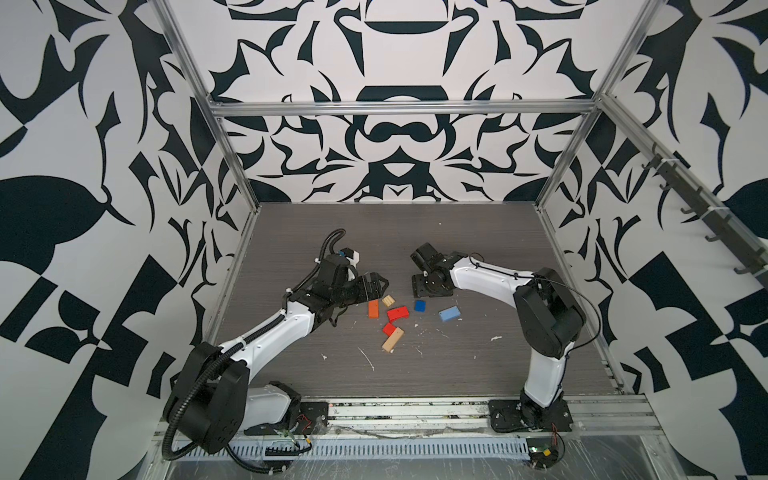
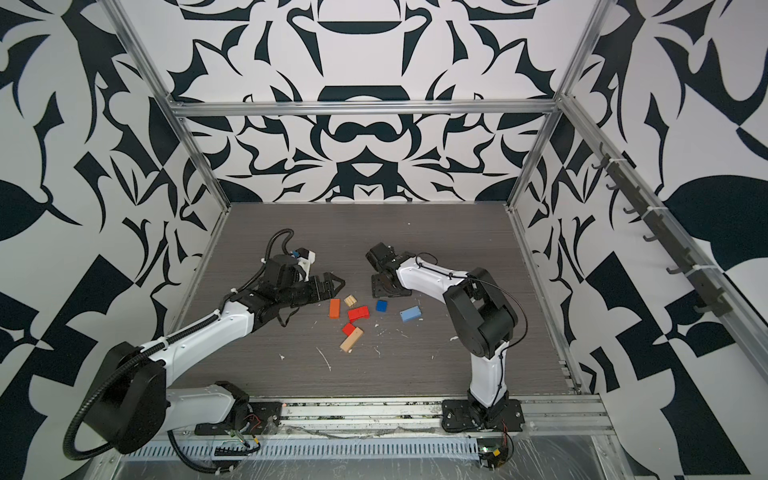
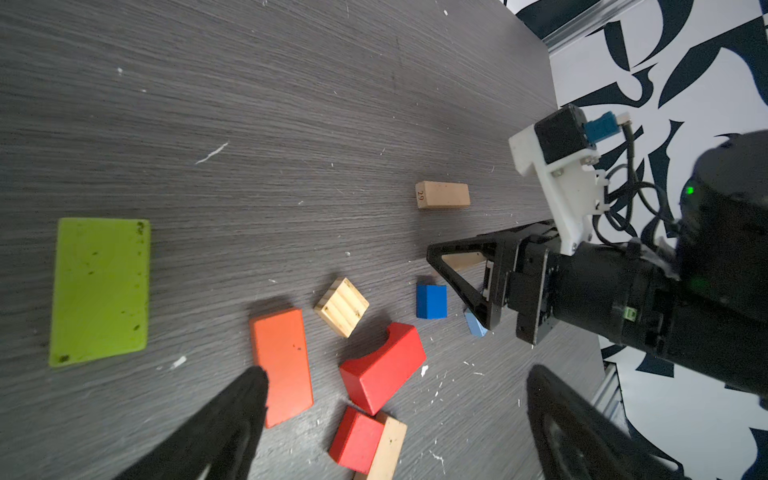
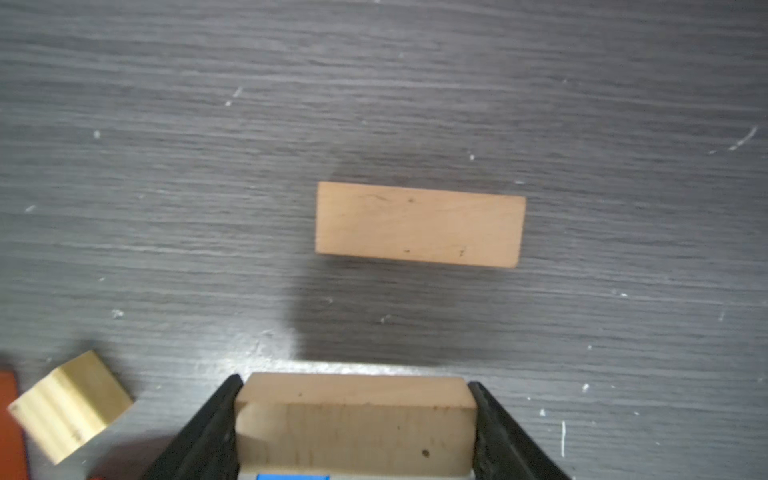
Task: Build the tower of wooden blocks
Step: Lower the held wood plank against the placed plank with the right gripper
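Lot: wood block tower [image 2: 358, 313], unbuilt; blocks loose in a single layer on the grey table [image 1: 457, 365], mid-table between the two arms.

1. tan oblong [image 1: 392, 340]: nearest the arm bases, flat, set at an angle, one long side against the red cube [image 1: 389, 329].
2. red arch block [image 1: 398, 313]: just beyond the red cube, notch cut into one long edge.
3. orange oblong [image 1: 374, 309]: flat, just beside the red arch block on the left arm's side.
4. light blue oblong [image 1: 449, 313]: flat, apart from the cluster on the right arm's side.
5. dark blue cube [image 1: 420, 306]: between the red arch block and the light blue oblong, touching neither.
6. ribbed tan cube [image 1: 388, 300]: just beyond the orange oblong, clear of it.
7. lime green slab [image 3: 99, 291]: flat, well apart from the orange oblong; shown in the left wrist view only.
8. left gripper [image 3: 397, 371]: jaws spread wide, nothing between them, near the orange oblong and the ribbed tan cube.
9. right gripper [image 4: 355, 384]: pointing down, clamped on the two ends of a plain tan block [image 4: 355, 428]; lifted or resting on the table, not discernible.
10. numbered tan oblong [image 4: 419, 224]: flat on the table just beyond the right gripper, farthest item, "29" stamped on one end.
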Motion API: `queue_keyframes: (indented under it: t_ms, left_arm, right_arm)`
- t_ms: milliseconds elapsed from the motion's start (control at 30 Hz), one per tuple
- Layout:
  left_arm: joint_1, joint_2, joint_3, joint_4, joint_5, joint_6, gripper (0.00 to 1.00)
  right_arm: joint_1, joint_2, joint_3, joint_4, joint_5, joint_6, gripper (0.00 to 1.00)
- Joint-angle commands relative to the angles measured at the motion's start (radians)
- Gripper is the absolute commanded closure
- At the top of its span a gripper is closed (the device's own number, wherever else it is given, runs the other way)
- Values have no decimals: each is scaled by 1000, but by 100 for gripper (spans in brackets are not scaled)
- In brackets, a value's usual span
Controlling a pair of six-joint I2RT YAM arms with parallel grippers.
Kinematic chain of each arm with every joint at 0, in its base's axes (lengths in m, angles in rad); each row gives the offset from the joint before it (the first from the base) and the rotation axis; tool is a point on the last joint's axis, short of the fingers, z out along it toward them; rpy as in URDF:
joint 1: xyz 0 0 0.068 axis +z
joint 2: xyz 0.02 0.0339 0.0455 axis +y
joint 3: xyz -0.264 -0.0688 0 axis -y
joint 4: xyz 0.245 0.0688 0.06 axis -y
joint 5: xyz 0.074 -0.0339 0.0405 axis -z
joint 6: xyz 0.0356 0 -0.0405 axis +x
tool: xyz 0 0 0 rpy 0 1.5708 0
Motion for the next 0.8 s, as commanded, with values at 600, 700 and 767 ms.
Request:
queue_keyframes:
  t_ms: [600, 700, 767]
  left_arm:
    - [-10, 9, 19, 12, -2, 3, 1]
    - [-10, 7, 17, 12, -4, 2, 0]
    - [-10, 6, 16, 12, -5, 3, 0]
  right_arm:
    - [-58, 12, -28, 45, -20, -15, 12]
    - [-58, 2, -36, 39, -20, -17, 8]
    - [-58, -9, -45, 36, -20, -18, 7]
